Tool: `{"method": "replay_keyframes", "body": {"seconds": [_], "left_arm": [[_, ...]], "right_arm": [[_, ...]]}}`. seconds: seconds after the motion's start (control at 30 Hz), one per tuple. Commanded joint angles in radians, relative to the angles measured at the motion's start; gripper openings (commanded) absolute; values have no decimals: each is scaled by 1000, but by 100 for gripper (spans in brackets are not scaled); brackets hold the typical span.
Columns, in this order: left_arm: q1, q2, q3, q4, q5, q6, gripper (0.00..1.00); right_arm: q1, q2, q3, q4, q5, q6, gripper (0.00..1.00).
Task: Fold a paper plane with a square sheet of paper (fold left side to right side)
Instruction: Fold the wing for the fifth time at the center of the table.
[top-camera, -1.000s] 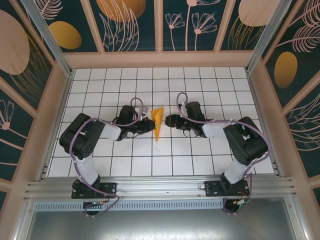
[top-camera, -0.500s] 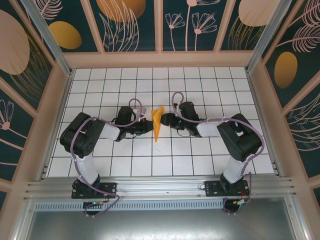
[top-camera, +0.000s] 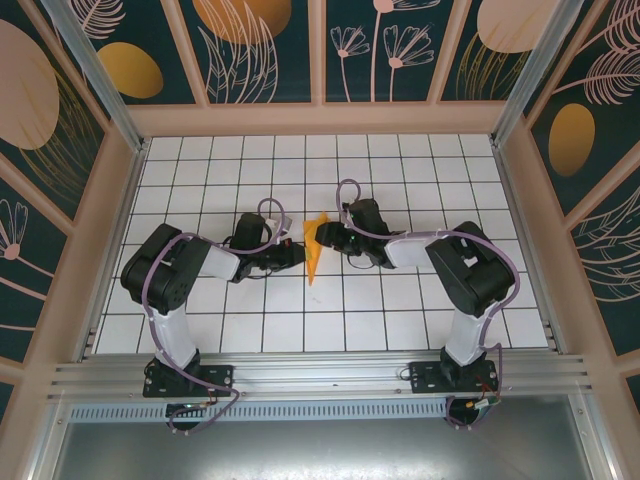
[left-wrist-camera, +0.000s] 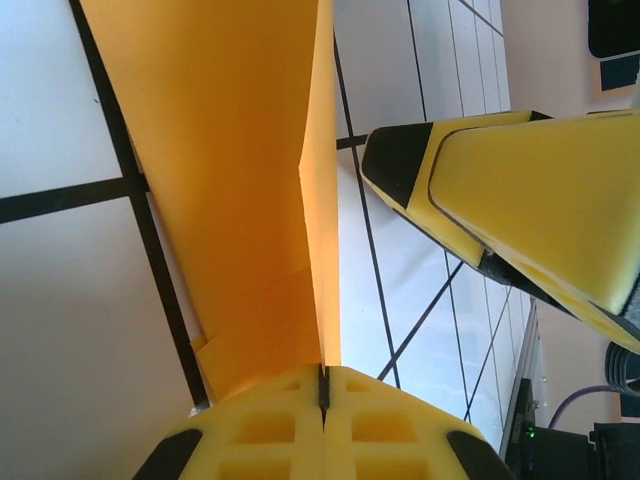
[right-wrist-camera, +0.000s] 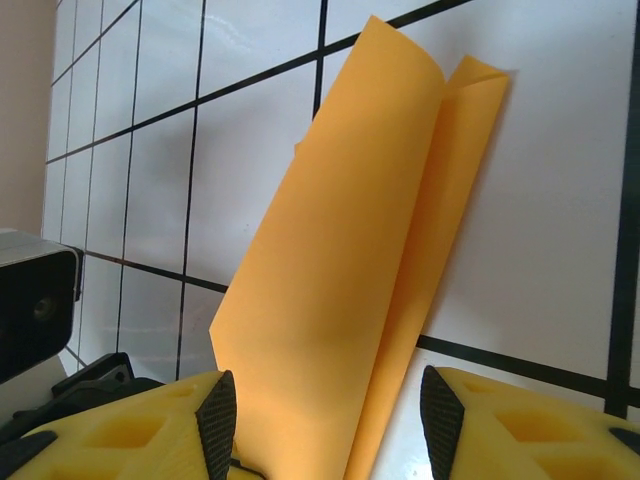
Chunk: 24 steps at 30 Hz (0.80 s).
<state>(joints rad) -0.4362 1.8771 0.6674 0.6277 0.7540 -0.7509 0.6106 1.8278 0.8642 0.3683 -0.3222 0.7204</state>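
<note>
Seen from the left wrist, the paper (left-wrist-camera: 240, 180) runs off the top edge; from the right wrist its lower end is cut off, probably inside the right gripper (right-wrist-camera: 328, 415).

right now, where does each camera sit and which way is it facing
top: above and behind, facing down at the tiled table; left arm and right arm show, bases nearest.
left wrist: on the left arm, facing along its shut left tool up the orange paper.
right wrist: on the right arm, facing the paper across its open right tool.
shared: all three show the paper.
</note>
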Motion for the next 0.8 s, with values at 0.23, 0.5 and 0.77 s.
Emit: {"method": "replay_keyframes", "body": {"seconds": [0.23, 0.5, 0.77], "left_arm": [[11, 17, 23, -28, 2, 45, 0], [11, 10, 31, -37, -3, 51, 6], [12, -30, 63, -92, -18, 78, 18]], "right_arm": [[12, 60, 81, -72, 24, 17, 53], [20, 113, 129, -159, 42, 38, 48], [21, 143, 153, -226, 58, 39, 43]]}}
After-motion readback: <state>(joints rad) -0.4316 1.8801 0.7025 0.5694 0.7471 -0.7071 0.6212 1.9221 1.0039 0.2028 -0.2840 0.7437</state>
